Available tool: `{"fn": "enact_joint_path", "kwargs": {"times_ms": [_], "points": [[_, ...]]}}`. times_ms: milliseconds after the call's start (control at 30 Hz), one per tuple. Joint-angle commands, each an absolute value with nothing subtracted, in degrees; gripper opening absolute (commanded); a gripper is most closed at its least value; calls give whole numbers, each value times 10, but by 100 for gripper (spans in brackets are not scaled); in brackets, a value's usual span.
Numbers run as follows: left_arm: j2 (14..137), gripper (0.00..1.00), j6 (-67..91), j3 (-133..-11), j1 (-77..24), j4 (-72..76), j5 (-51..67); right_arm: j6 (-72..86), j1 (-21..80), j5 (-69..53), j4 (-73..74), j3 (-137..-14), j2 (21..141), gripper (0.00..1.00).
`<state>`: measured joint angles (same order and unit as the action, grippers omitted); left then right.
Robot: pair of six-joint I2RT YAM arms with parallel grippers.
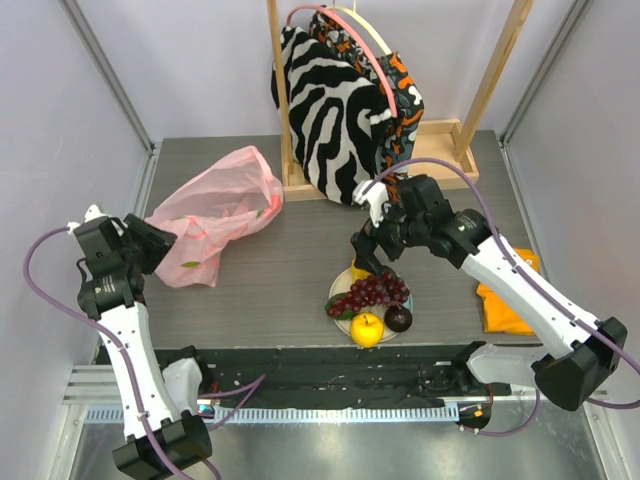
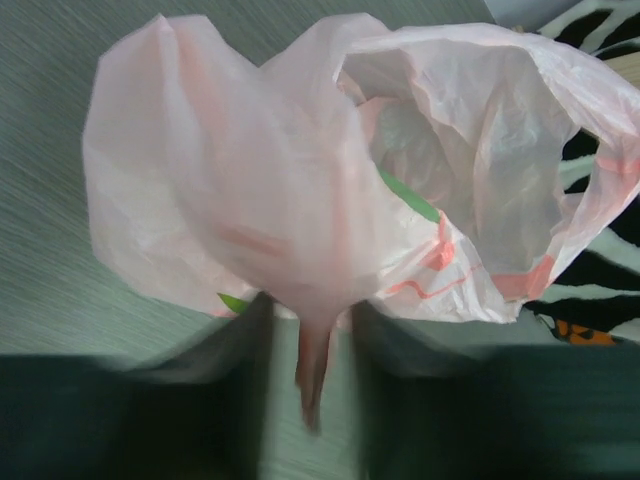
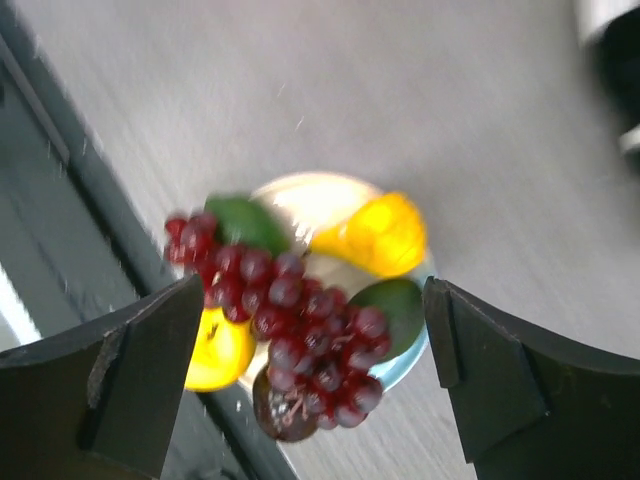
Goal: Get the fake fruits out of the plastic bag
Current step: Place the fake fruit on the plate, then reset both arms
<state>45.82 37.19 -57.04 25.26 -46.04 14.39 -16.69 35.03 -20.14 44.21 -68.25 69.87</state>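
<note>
Letting go of pink plastic bag [image 2: 300, 200] w/ L jaws; R jaws gaping over fruit plate [image 3: 310, 195].
L jaws opening around a bunched fold of the bag, which lies on table [image 1: 300, 250] at left, mouth open. R jaws wide apart, holding nothing, well above grape bunch [image 3: 300, 320], yellow pear [image 3: 380, 235], yellow-orange round fruit [image 3: 215, 350] & maroon fruit [image 3: 280, 415], all on plate.

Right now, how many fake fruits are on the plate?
6: grape bunch in the middle, yellow round one and maroon one at the front, yellow pear at the back, two green ones flanking the grapes. More may hide underneath.
</note>
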Motion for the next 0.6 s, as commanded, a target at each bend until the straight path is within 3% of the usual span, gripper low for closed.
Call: {"fn": "enact_joint_path", "kwargs": {"times_ms": [0,33,67,233,467,567], "points": [[453,62,363,-570,256,-435,177,-71,349,-64,397,-736,674,100],[452,72,361,-570,256,-434,182,-48,348,-34,391,-739,674,100],[451,100,359,-572,256,-432,191,-47,350,-3,390,-744,673,100],[449,100,340,-588,256,-432,196,17,322,288,379,-743,653,100],[452,100,248,-653,256,-467,166,33,302,485,425,-616,564,100],[451,100,191,-692,256,-495,122,23,297,494,430,-578,537,99]]}}
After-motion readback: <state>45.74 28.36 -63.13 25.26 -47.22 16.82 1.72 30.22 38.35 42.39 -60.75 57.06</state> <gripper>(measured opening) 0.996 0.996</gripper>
